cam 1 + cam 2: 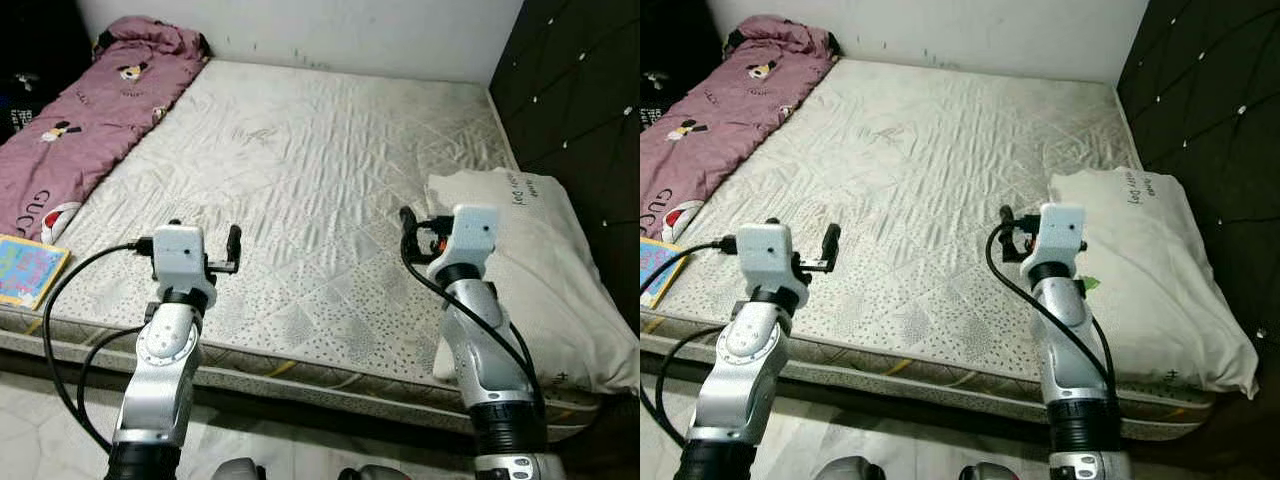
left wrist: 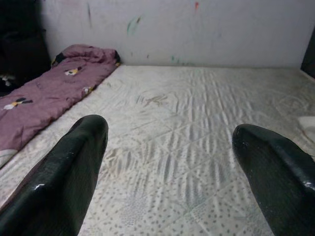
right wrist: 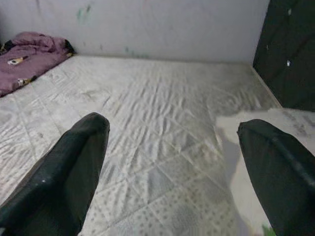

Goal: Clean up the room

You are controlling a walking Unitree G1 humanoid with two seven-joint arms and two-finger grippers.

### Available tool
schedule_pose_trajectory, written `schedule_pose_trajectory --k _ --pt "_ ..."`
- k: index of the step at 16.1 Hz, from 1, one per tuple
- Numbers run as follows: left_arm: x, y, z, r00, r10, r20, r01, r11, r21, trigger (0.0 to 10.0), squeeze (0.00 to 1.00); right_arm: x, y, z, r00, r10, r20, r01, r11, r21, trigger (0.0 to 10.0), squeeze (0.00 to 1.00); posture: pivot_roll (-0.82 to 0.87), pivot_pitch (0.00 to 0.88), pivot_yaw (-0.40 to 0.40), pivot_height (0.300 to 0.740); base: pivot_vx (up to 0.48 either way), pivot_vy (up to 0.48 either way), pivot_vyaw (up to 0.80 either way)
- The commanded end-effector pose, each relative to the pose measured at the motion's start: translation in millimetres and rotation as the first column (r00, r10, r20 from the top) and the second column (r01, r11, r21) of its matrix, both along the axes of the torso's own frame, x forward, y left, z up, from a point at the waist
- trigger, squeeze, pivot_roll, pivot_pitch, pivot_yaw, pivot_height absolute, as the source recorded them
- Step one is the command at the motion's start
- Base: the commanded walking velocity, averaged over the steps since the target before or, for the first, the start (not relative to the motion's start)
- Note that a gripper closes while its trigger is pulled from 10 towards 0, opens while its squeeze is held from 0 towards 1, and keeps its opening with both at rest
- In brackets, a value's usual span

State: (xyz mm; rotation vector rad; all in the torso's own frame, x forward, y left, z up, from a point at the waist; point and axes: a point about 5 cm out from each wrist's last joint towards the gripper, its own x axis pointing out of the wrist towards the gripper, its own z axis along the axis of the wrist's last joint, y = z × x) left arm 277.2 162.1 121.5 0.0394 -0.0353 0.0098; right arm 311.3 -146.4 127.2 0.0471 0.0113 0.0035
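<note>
A bare white quilted mattress [image 1: 300, 160] lies in front of me. Along its left side stretches a crumpled purple blanket [image 1: 90, 110] with cartoon prints. At the right, by the near edge, rests a white pillow [image 1: 545, 280]. A colourful book [image 1: 28, 268] sits on the near left corner. My left gripper [image 1: 205, 238] hovers over the mattress's near edge, open, with nothing between its fingers [image 2: 64, 172]. Just left of the pillow, my right gripper [image 1: 435, 228] is also open and empty, with its fingers [image 3: 69, 167] spread over the mattress.
A dark padded headboard [image 1: 580, 90] stands along the right side. A white wall [image 1: 350, 30] closes the far end. Pale tiled floor [image 1: 40, 420] runs below the mattress's near edge. A dark heap [image 1: 25, 70] lies at the far left beyond the blanket.
</note>
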Motion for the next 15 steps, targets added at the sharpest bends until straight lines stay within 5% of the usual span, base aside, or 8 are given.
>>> schedule_pose_trajectory --k 1,4,15 --pt "-0.5 2.6 8 0.999 0.016 0.031 -0.016 1.0 -0.012 10.0 0.0 -0.5 2.0 2 1.0 0.004 -0.004 -0.003 1.0 0.022 10.0 0.0 0.02 0.0 0.011 0.74 0.0 0.0 -0.8" --pt "0.1 0.0 8 1.0 0.0 0.029 0.0 1.0 0.001 10.0 0.0 -0.4 8.2 7 1.0 0.018 0.02 -0.019 0.999 0.034 10.0 0.0 0.01 0.0 0.009 0.74 0.0 0.0 -0.8" --pt "2.3 -2.7 9 1.0 -0.014 0.012 0.015 0.999 -0.049 10.0 0.0 -4.0 9.8 3 0.999 0.048 -0.013 -0.048 0.998 0.035 10.0 0.0 0.0 0.0 -0.003 0.74 0.0 0.101 -0.07"
